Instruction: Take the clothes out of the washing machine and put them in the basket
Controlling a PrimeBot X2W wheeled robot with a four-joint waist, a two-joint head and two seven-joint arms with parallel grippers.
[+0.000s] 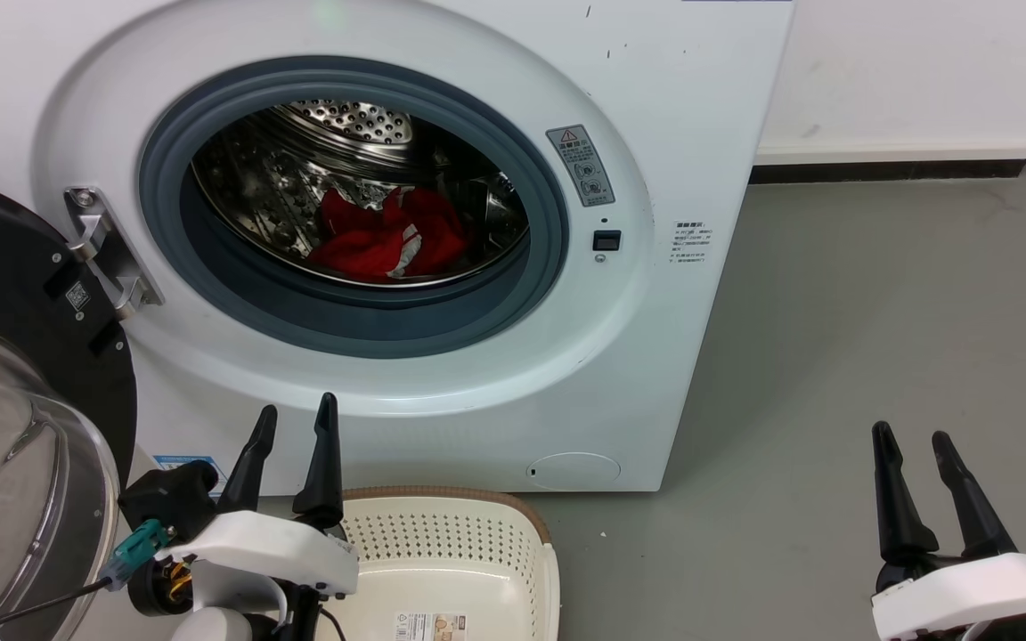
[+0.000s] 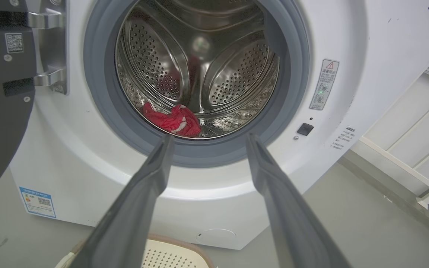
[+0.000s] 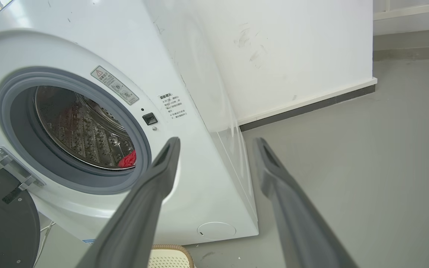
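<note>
- Red fabric clothes are lying in white front-loading washing machine.
- Cream perforated plastic basket is sitting before it.
- Left gripper, right gripper are gaping, holding nothing.

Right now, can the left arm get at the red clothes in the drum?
Probably yes: the door stands open, the left gripper, open, points at the porthole, and nothing blocks the clothes.

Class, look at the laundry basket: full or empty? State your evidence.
Empty, in the part seen: the basket shows bare floor and its label; the clothes lie inside the washing machine.
</note>
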